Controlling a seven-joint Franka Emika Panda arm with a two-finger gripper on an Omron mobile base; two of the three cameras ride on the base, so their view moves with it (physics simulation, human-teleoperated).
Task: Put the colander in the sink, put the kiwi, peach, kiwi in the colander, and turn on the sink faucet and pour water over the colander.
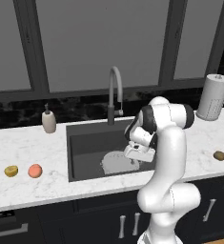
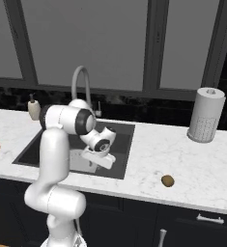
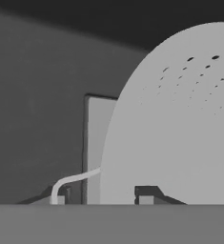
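I see the counter (image 1: 23, 143) running wide under the dark windows, with the sink (image 1: 85, 143) sunk into its middle. My arm (image 1: 168, 162) bends down over the basin's right part. The colander (image 1: 116, 163) lies on the sink floor, its pale perforated bowl close against the hand camera, one thin side handle (image 3: 70, 180) reaching to the left fingertip. The gripper (image 3: 104, 196) sits low in the sink at that handle; its tips stand wide apart, the handle's bend at the left one, and they do not pinch it. The faucet (image 1: 114, 90) arches over the back rim. A paper towel roll (image 1: 212, 96) stands far right, a soap bottle (image 1: 48, 120) left of the sink. The peach (image 1: 35, 170) and a kiwi (image 1: 11, 170) lie together on the left counter; another kiwi (image 1: 219, 155) lies right.
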